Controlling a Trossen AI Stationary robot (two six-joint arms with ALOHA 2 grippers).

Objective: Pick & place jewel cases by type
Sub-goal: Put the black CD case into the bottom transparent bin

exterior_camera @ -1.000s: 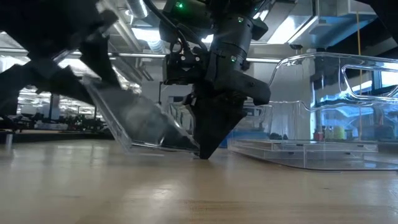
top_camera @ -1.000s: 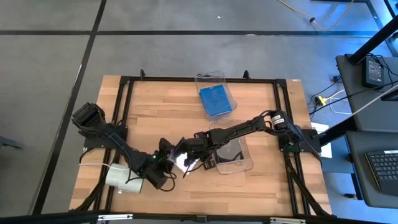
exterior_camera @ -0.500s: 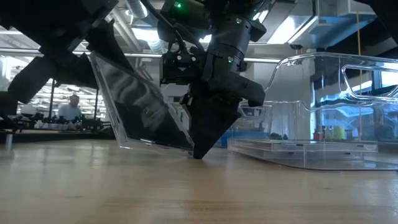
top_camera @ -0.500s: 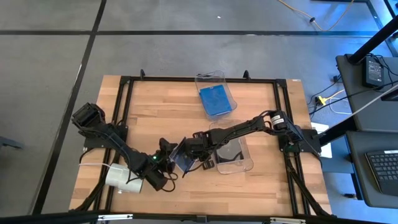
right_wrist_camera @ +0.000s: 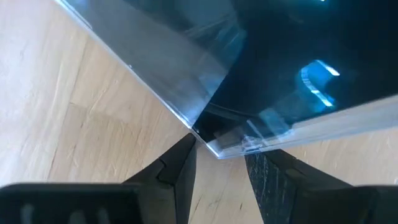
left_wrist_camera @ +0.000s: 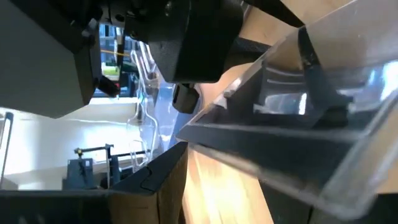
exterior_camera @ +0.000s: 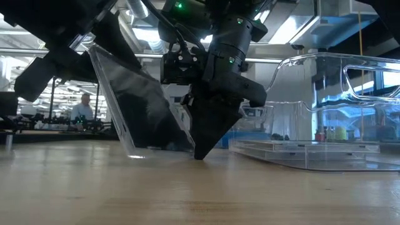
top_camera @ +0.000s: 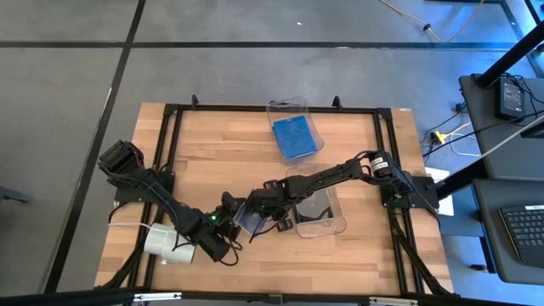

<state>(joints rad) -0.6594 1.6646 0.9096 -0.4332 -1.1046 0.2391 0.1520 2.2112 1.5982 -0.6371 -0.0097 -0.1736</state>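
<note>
I have the dark jewel case [exterior_camera: 147, 109] tipped steeply on one edge on the counter [top_camera: 212, 144], front centre. Left gripper [top_camera: 228, 217] fingers part-open, clamping its upper edge; right gripper [exterior_camera: 201, 150] fingers nip its lower corner. I judge it light, stiff, slick and brittle; edges are the only hold. It stands steeper than a second ago.

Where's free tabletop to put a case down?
Bare wood left of the bin with blue cases, and along the front edge right of the white roll. Crowded mid-front: both hands meet at a tilted jewel case beside the near bin.
</note>
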